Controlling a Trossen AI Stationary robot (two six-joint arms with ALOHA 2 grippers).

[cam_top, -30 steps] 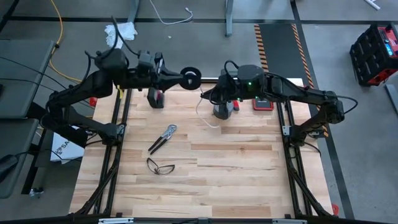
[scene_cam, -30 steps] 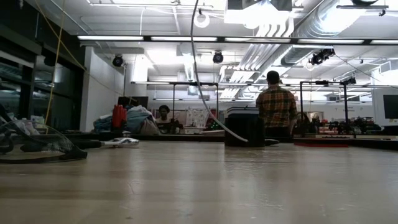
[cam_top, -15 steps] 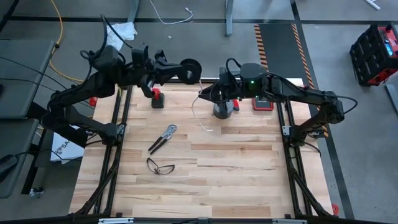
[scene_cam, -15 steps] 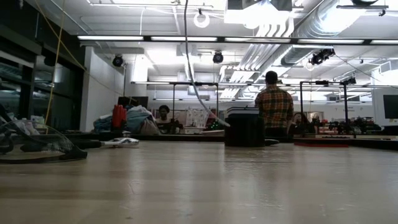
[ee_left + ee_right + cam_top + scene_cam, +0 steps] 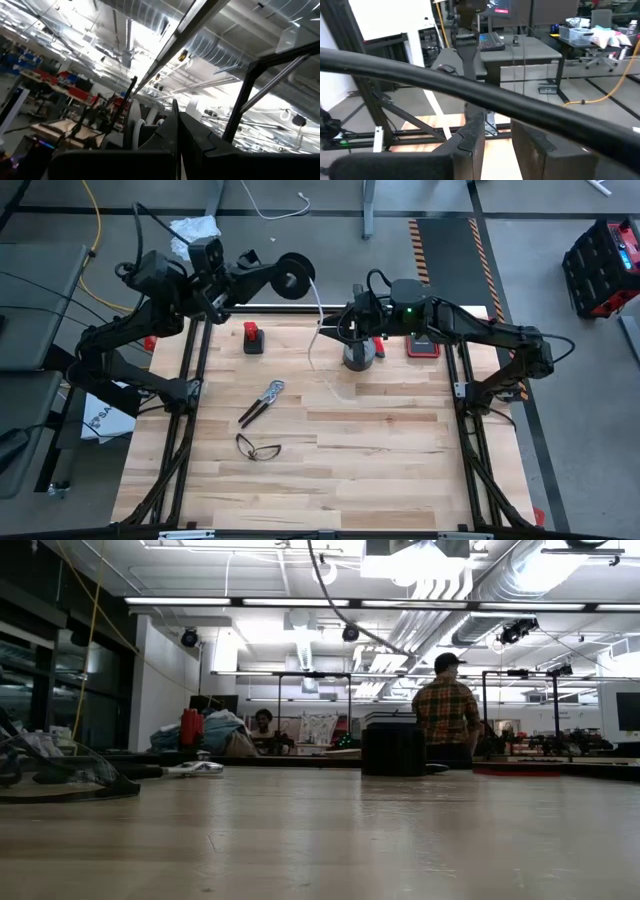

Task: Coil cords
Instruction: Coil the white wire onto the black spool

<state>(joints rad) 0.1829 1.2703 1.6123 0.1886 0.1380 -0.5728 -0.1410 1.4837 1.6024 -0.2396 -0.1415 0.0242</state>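
A small black round spool (image 5: 293, 275) hangs in the air over the table's far edge, at the tip of my left gripper (image 5: 268, 276), which is shut. The thin white cord (image 5: 316, 330) drops from the spool past my right gripper (image 5: 334, 332) toward the table. In the low view the cord (image 5: 335, 592) shows as a thin curve high up. My right gripper (image 5: 497, 137) points level toward the table's left, with its fingers apart and nothing seen between them. In the left wrist view the spool (image 5: 132, 125) sits just beside my shut fingers. My left gripper has the spool (image 5: 134, 131) at its fingertips, slanting up toward the table's far right. The fingers themselves hide which part they grip. The spool is lifted clear of the table, and the cord hangs slack below it.
A grey tape roll (image 5: 358, 356) stands under my right arm, with a red flat thing (image 5: 422, 347) beside it. A red and black object (image 5: 253, 338) sits far left; pliers (image 5: 262, 400) and glasses (image 5: 258, 447) lie mid-table. A person (image 5: 445, 712) stands beyond the table.
My left gripper has risen and swung toward the table's far edge, tipping upward and rolling, with the spool carried along. The cord, which hung in a loop by my right gripper, has been drawn up and now trails from the spool.
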